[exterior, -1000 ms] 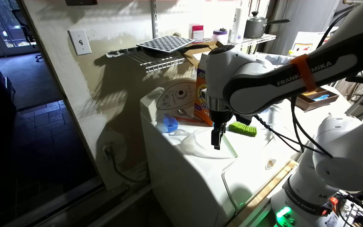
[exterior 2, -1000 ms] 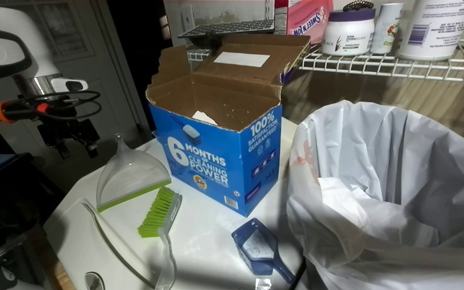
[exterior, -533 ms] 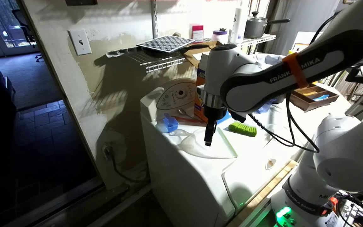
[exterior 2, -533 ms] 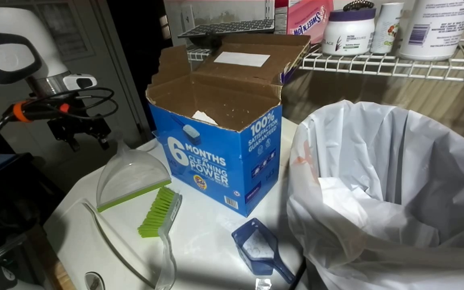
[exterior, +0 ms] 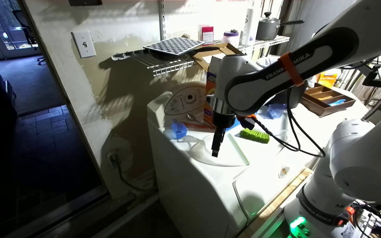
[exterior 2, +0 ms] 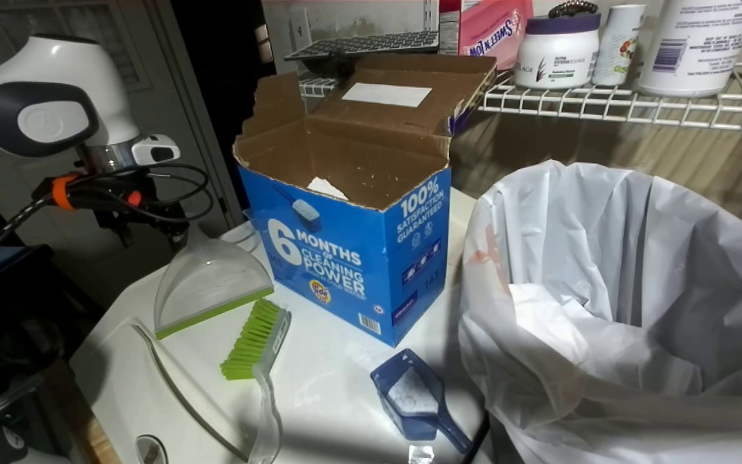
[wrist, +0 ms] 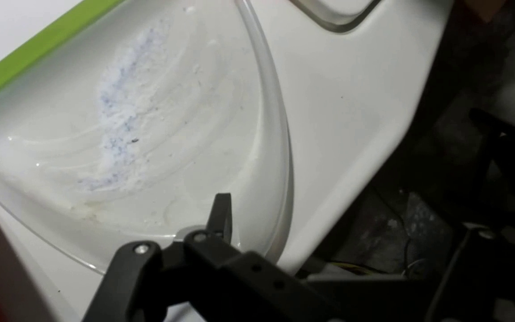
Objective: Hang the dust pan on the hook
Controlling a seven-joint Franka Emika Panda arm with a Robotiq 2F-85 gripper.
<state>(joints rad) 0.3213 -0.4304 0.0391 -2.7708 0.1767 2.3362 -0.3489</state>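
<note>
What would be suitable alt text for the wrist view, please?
A translucent dust pan with a green lip lies on a white appliance top, holding a streak of blue-flecked white powder. A black gripper finger juts in from the bottom.

The translucent, green-lipped plastic dust pan (exterior 2: 213, 281) lies open from above; a blue-and-orange cardboard box (exterior 2: 339, 258) walls one side; a small blue plastic scoop (exterior: 179, 130) sits beside the handle (exterior: 188, 139).

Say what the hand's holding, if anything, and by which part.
Nothing is held. In an exterior view the hand is open, with nothing in its grip; the dust pan lies on the white appliance.
</note>
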